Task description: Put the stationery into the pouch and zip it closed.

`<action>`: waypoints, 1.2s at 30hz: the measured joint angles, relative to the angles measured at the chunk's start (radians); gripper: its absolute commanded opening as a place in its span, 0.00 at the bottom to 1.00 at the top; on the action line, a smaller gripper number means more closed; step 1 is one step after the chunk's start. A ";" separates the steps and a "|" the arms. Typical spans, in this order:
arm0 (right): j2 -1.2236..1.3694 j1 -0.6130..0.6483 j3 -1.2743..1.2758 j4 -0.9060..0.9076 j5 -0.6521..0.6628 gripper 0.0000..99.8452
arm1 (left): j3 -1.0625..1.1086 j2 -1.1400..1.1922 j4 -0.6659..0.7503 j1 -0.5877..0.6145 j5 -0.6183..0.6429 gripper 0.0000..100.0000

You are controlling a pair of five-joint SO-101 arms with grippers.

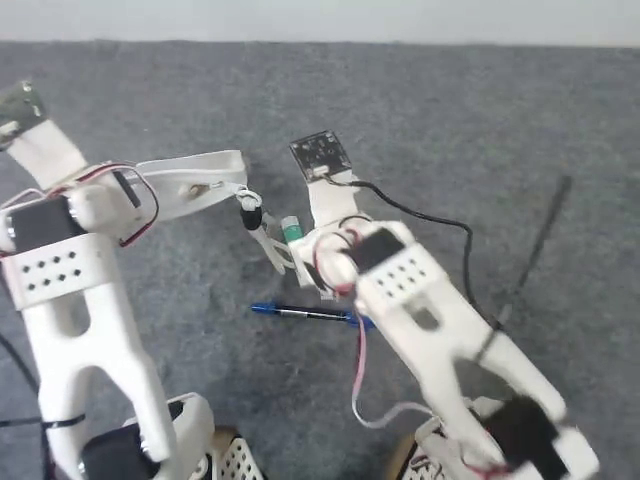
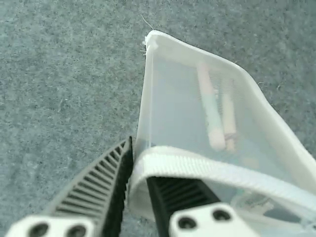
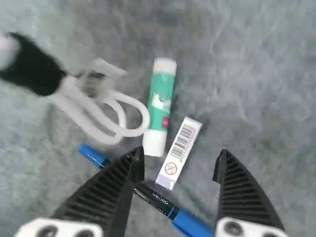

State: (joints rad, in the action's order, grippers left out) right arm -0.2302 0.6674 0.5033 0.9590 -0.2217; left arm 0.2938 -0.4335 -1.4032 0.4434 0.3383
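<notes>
My left gripper [image 2: 138, 163] is shut on the rim of the translucent white pouch [image 2: 197, 123], which holds two pale pens inside. In the high view the left gripper [image 1: 250, 213] holds the pouch [image 1: 270, 245] at the far left. My right gripper [image 3: 180, 153] is open and hovers over a white eraser [image 3: 178, 153] with a barcode. A green-and-white glue stick [image 3: 159, 106] lies beside the eraser, and a blue pen [image 3: 163, 207] lies under the jaws. The pouch's pull cord [image 3: 108, 113] loops next to the glue stick. From above, the glue stick [image 1: 290, 229] and pen [image 1: 305, 313] flank the right gripper [image 1: 305, 265].
Grey carpet [image 1: 450, 120] covers the table. A black cable [image 1: 420, 215] runs off the right arm, and a thin dark strap end sticks out from that arm. Both arm bases stand at the front edge.
</notes>
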 measured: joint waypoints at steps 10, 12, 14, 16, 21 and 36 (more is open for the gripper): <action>0.319 0.000 -0.127 0.008 -0.025 0.22 | 0.000 0.000 0.000 0.000 0.000 0.01; 0.358 0.000 -0.141 0.008 -0.025 0.22 | 0.000 0.000 0.000 0.000 0.000 0.01; 0.404 0.000 -0.160 0.008 -0.025 0.22 | 0.000 0.000 0.000 0.000 0.000 0.01; 0.436 -0.005 -0.184 0.008 -0.025 0.18 | 0.000 0.000 0.000 0.000 0.000 0.01; 0.529 -0.005 -0.252 0.072 -0.025 0.02 | 0.000 0.000 0.000 0.000 0.000 0.01; 0.535 -0.031 -0.328 0.176 -0.025 0.01 | 0.000 0.000 0.000 0.000 0.000 0.01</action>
State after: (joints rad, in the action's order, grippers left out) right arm 0.3053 0.6368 0.1749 1.1354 -0.2463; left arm 0.2938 -0.4335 -1.4032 0.4434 0.3383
